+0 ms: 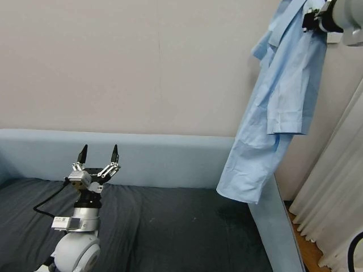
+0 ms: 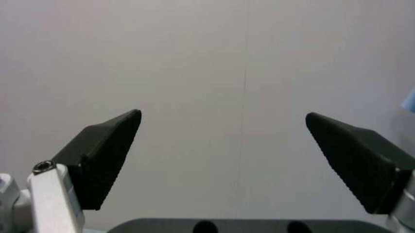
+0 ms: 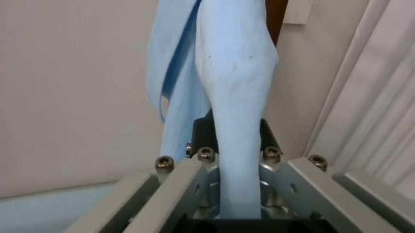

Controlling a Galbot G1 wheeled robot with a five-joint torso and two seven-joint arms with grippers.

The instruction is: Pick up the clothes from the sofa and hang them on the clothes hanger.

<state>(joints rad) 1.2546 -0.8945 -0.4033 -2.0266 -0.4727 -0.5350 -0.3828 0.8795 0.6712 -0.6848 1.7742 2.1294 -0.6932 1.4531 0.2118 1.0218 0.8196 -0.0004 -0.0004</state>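
Observation:
A light blue shirt [image 1: 278,107] hangs high at the right, its hem reaching down to the sofa's right arm [image 1: 278,226]. My right gripper [image 1: 312,17] is raised to the top right corner, shut on the shirt's upper part. In the right wrist view the blue cloth [image 3: 236,97] runs between the fingers [image 3: 204,136]. My left gripper [image 1: 99,153] points upward over the dark sofa seat [image 1: 170,226], open and holding nothing. The left wrist view has its two black fingertips [image 2: 104,150] wide apart against the bare wall.
The sofa has a pale blue backrest [image 1: 147,158] against a plain beige wall [image 1: 142,68]. White curtains [image 1: 334,209] hang at the right, with wooden floor beneath them. A white fitting [image 1: 354,34] sits by the raised arm at the top right.

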